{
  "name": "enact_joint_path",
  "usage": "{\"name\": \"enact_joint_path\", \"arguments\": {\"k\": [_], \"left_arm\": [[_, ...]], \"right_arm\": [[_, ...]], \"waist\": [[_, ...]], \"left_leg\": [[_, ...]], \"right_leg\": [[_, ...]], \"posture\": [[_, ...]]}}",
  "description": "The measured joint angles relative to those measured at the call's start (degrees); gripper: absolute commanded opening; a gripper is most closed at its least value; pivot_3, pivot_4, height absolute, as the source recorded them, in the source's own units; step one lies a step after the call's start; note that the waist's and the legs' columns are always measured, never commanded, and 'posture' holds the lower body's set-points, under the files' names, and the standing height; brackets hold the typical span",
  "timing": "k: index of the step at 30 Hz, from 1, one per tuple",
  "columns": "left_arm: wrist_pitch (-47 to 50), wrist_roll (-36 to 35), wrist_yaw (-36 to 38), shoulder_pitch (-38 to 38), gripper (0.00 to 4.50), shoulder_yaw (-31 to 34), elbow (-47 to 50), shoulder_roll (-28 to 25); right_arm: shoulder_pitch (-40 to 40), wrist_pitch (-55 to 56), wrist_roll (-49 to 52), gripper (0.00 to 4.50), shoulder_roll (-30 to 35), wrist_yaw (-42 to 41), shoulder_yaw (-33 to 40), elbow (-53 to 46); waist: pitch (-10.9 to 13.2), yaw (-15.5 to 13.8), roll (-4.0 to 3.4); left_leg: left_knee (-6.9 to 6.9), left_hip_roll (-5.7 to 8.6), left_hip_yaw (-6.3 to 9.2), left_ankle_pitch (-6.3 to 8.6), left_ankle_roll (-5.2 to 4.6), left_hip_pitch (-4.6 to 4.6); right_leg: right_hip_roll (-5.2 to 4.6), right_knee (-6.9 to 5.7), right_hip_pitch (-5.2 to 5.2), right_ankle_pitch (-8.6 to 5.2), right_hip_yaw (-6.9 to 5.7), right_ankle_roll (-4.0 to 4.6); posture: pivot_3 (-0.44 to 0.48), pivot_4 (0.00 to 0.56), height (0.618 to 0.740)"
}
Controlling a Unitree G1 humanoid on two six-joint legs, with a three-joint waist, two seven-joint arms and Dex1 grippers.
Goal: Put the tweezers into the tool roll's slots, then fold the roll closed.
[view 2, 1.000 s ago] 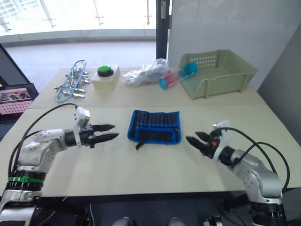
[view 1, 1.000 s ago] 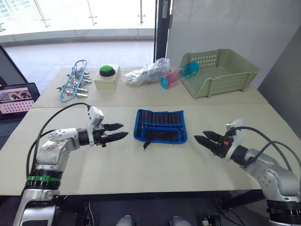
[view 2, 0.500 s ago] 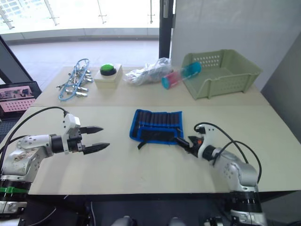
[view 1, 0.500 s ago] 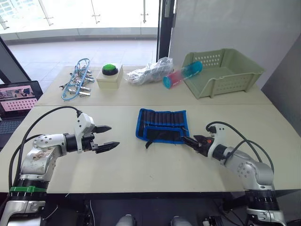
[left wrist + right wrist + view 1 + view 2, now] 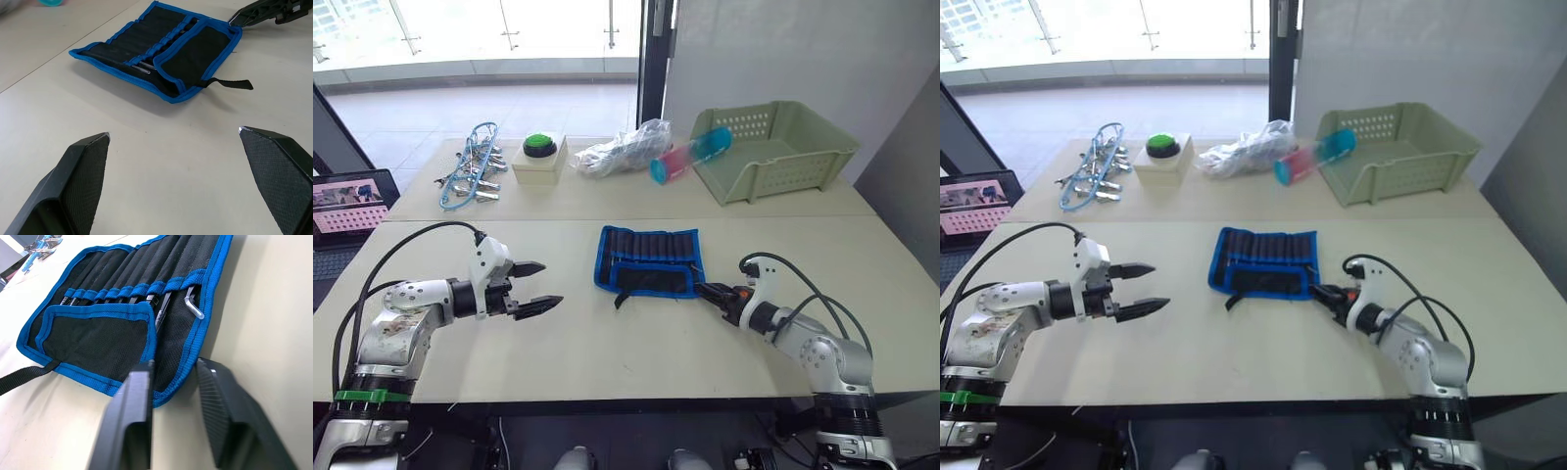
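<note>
The tool roll (image 5: 648, 261) is lying open and flat near the middle of the table, just on the near side of the seam between the two tabletops. Its black fabric is showing bright blue trim, and its lower flap (image 5: 95, 340) is lying folded up over the near part. The slots (image 5: 132, 276) are running side by side across it, with tweezers (image 5: 164, 308) sitting in them. The black strap (image 5: 234, 83) is trailing off the near edge.

The right hand (image 5: 173, 382) has reached in to the tool roll (image 5: 648, 260) — its fingers now astride the near right corner's blue edge — while the left hand (image 5: 540, 287) has spread its fingers wide.
</note>
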State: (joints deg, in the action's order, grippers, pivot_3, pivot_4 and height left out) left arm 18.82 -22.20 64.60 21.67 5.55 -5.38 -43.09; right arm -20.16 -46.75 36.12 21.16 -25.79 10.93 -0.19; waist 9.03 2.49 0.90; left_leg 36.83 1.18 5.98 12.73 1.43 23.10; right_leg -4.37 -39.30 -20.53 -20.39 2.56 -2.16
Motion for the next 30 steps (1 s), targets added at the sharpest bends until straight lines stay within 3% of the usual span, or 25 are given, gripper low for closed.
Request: {"name": "enact_joint_path", "arguments": {"k": [1,15,23,30], "left_arm": [[-0.1,0.1,0.0,0.1,4.5,0.0,-0.1,0.0],[-1.2,0.6,-0.1,0.5,4.5,-1.1,-1.3,1.8],[-1.8,1.8,0.0,2.1,4.5,-3.1,-2.5,4.1],[-3.3,2.0,0.2,3.2,4.5,-4.5,-4.0,4.9]], "right_arm": [[0.0,0.0,0.0,0.02,0.0,0.0,0.0,0.0],[0.2,-1.6,2.7,0.02,2.0,-0.1,5.6,-0.4],[0.8,-6.8,5.4,0.02,3.3,2.7,7.7,-6.8],[0.6,-7.2,-1.9,0.02,10.1,3.1,-3.3,-12.7]], "waist": [[0.0,0.0,0.0],[0.0,-0.2,-0.01],[0.0,-0.1,-0.01],[0.0,0.0,-0.01]], "left_leg": [[0.0,0.0,0.0,0.0,0.0,0.0],[0.0,0.04,0.01,0.0,0.0,0.03],[0.0,0.01,0.0,0.0,0.0,0.04],[0.01,0.05,-0.01,0.0,0.0,0.04]], "right_leg": [[0.0,0.0,0.0,0.0,0.0,0.0],[-0.03,0.0,0.0,0.0,0.0,0.0],[0.0,0.01,0.0,0.0,-0.01,0.0],[-0.01,0.01,-0.02,0.0,-0.01,0.0]], "posture": [[0.0,0.15,0.74],[0.0,0.15,0.74],[0.0,0.15,0.74],[0.0,0.15,0.74]]}}
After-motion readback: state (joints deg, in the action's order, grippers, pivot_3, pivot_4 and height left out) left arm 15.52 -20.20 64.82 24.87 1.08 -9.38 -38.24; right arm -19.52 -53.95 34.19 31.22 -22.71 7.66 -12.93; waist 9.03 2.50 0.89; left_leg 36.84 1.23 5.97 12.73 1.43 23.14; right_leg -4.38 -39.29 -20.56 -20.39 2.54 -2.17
